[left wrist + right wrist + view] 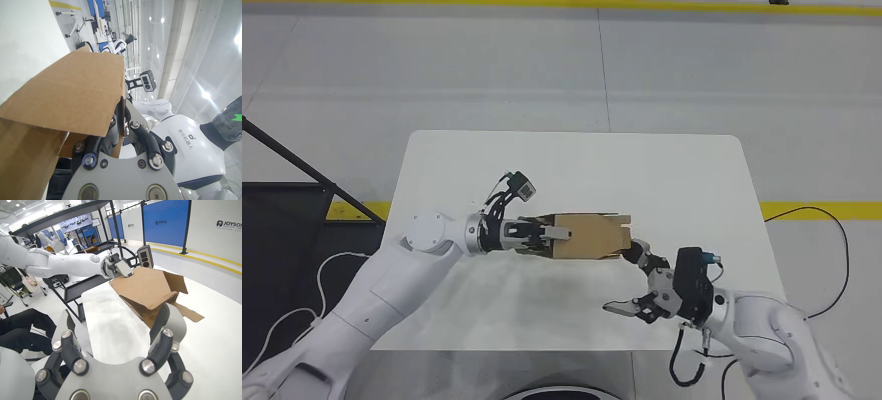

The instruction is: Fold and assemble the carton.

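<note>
The white table [682, 170] has the job above its middle, somewhat nearer the robot's edge than the far one. The brown corrugated carton [587, 237] is held up there on its side, opened partly into a sleeve, with its end flaps unfolded. One loose flap [189, 313] hangs in the air at the end facing the right arm.

The left gripper [545, 235] is clenched on the carton's wall at the opposite end, with the panel pinched between its fingers. The right gripper [628, 280] is spread wide and grasps nothing. One finger [170, 317] rests against the carton's open mouth beneath the notched panel edge, and the other hangs well apart over bare table.

This looks like the start of closing the end. The sleeve is raised but no flap is turned in yet. The next move probably calls for the right finger to press a flap inward across the opening while the left grip braces the body against sliding or collapsing.
</note>
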Robot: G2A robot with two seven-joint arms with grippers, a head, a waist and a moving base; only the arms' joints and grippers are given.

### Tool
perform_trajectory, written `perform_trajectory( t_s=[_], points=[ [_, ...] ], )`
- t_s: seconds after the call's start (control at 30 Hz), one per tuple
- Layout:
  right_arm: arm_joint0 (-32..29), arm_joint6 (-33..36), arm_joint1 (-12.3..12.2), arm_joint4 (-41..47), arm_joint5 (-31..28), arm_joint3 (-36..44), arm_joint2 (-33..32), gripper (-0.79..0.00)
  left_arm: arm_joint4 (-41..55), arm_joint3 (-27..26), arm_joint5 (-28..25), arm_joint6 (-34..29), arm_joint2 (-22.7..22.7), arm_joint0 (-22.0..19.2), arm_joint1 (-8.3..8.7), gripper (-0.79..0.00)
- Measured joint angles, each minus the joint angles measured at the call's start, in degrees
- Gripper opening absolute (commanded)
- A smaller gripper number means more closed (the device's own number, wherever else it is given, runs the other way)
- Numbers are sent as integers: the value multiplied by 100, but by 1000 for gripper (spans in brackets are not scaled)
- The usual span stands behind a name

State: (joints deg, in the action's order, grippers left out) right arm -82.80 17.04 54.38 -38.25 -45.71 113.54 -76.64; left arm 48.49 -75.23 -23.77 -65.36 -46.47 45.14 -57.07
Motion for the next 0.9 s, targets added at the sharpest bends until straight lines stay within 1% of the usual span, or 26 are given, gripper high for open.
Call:
perform_trajectory(
  t_s=[0.03, 0.07, 0.13, 0.17, 0.23, 0.37, 0.47, 0.57, 0.6, 0.73, 0.87, 0.9],
  points=[
    [15, 59, -7, 120, -89, -28, 6, -25, -22, -2, 0, 0, -14, 8, -6, -785],
    [44, 162, -17, 317, -218, -73, 23, -74, -68, -4, -6, 8, -28, 17, -15, -785],
    [102, 380, -39, 724, -402, -167, 69, -148, -144, -10, -17, 36, -43, 29, -31, -785],
    [158, 569, -58, 1057, -462, -234, 95, -160, -189, -19, -24, 50, -52, 36, -41, -785],
    [254, 922, -92, 1619, -431, -319, 135, -117, -254, -31, -44, 66, -70, 44, -57, -785],
    [532, 1918, -183, 2879, 34, -386, 140, -123, -380, -63, -125, 75, -124, 74, -87, -785],
    [670, 2387, -224, 3486, 351, -397, 72, -135, -457, -75, -187, 86, -174, 101, -105, -785],
    [684, 2548, -249, 3779, 443, -400, -22, -111, -522, -88, -208, 119, -224, 132, -121, -785],
    [669, 2566, -255, 3827, 449, -398, -51, -111, -545, -92, -214, 133, -243, 140, -124, -785],
    [579, 2638, -280, 3975, 503, -390, -169, -71, -599, -126, -230, 158, -333, 184, -136, -785],
    [603, 2948, -311, 4121, 849, -364, -222, -12, -754, -213, -376, 230, -437, 256, -143, -785],
    [639, 3032, -316, 4162, 958, -358, -220, -15, -795, -240, -407, 248, -453, 275, -145, -785]
  ],
)
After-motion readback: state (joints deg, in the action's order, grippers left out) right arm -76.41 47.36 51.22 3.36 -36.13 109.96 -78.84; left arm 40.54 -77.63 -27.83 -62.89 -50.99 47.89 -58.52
